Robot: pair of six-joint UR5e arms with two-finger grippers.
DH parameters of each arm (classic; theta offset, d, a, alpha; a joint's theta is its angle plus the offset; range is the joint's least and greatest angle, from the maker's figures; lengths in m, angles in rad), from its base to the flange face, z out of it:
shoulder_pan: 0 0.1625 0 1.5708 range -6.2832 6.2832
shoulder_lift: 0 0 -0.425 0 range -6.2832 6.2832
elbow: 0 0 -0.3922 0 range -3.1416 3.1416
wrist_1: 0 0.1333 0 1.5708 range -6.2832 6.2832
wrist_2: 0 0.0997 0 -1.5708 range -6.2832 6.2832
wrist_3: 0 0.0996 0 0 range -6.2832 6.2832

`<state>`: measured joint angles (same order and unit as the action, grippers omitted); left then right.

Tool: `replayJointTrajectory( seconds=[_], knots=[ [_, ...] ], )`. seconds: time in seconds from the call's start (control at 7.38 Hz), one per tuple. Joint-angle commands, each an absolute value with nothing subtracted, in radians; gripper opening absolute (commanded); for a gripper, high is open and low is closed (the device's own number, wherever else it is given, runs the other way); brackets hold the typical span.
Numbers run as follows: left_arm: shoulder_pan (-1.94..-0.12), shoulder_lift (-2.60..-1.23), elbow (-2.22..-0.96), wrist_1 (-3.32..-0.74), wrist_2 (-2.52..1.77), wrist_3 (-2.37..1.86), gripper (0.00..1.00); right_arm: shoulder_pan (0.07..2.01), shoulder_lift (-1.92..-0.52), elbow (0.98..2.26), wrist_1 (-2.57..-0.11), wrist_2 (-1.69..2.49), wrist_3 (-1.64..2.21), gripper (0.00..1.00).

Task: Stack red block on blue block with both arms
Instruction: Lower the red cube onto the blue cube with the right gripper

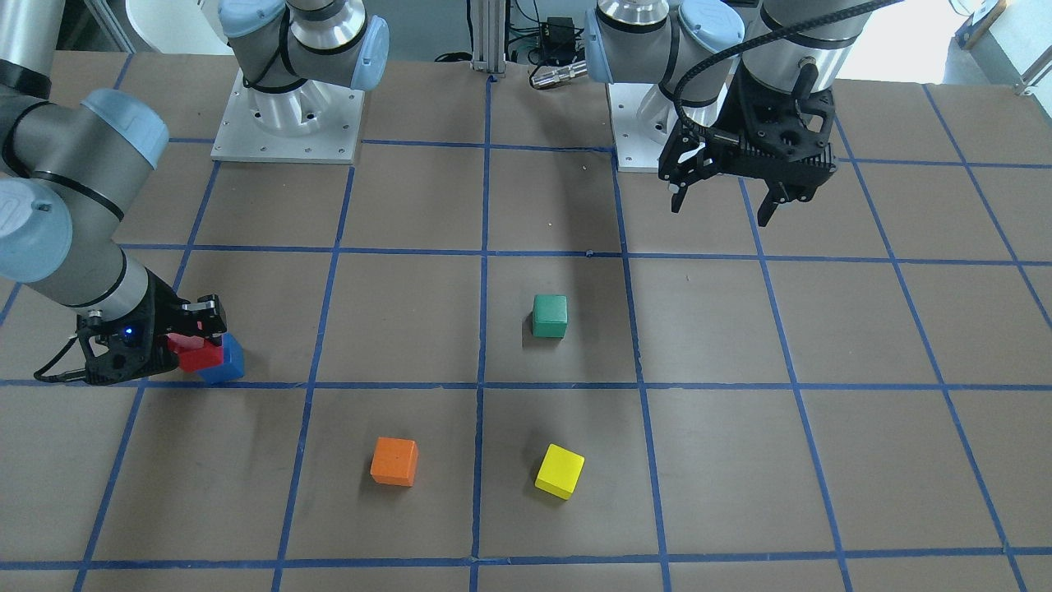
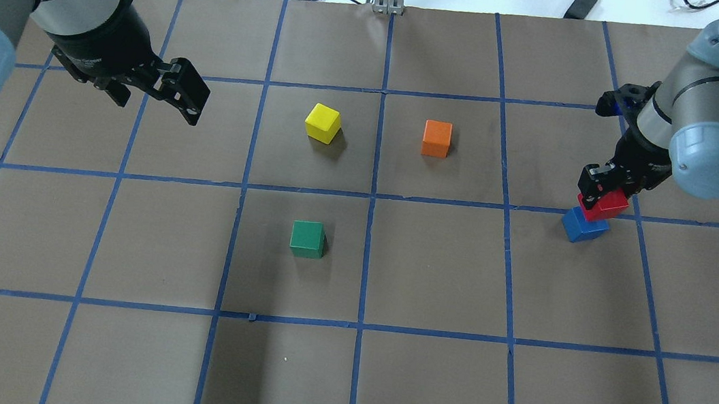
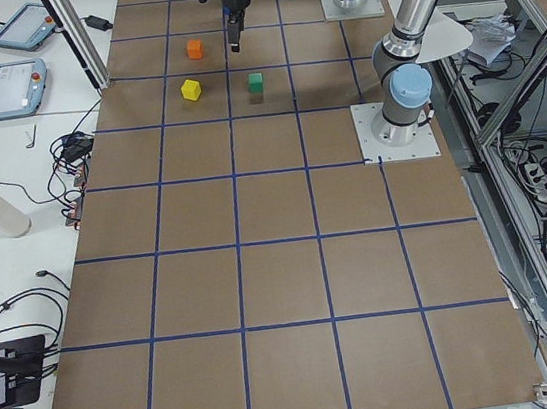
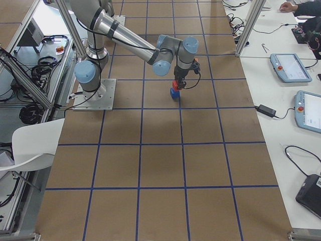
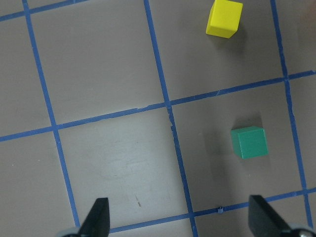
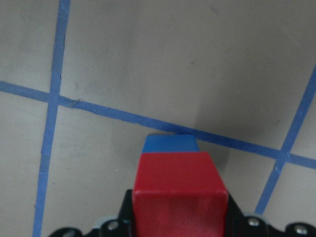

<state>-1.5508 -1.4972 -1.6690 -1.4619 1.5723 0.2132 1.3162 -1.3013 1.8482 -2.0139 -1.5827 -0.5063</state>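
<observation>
At frame right we see the right gripper (image 2: 601, 189) clamping the small matte red cube (image 2: 604, 206) atop the matte royal-blue cube (image 2: 580, 226); upper left, the left gripper (image 2: 154, 100) gapes empty.

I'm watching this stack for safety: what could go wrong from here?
The red block looks offset from the blue block beneath it; released so, it may tip off. The right hand is shut on the red block; opening unevenly could drag it and shift the blue block.
</observation>
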Motion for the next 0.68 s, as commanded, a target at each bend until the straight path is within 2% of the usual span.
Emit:
replayJointTrajectory(
  seconds=[0.0,0.14,0.41,0.54],
  knots=[
    [-1.551,-1.499,-1.669,-1.462,1.572,0.213,1.0,1.318,-1.298,1.856,-2.028,-1.582,-0.505,0.0],
    [-1.551,-1.497,-1.669,-1.462,1.572,0.215,1.0,1.318,-1.298,1.858,-2.026,-1.582,-0.505,0.0],
    [-1.551,-1.497,-1.669,-1.462,1.571,0.213,1.0,1.318,-1.298,1.868,-2.029,-1.582,-0.503,0.25],
    [-1.551,-1.497,-1.669,-1.462,1.571,0.213,1.0,1.318,-1.298,1.868,-2.031,-1.58,-0.502,0.42]
  ],
)
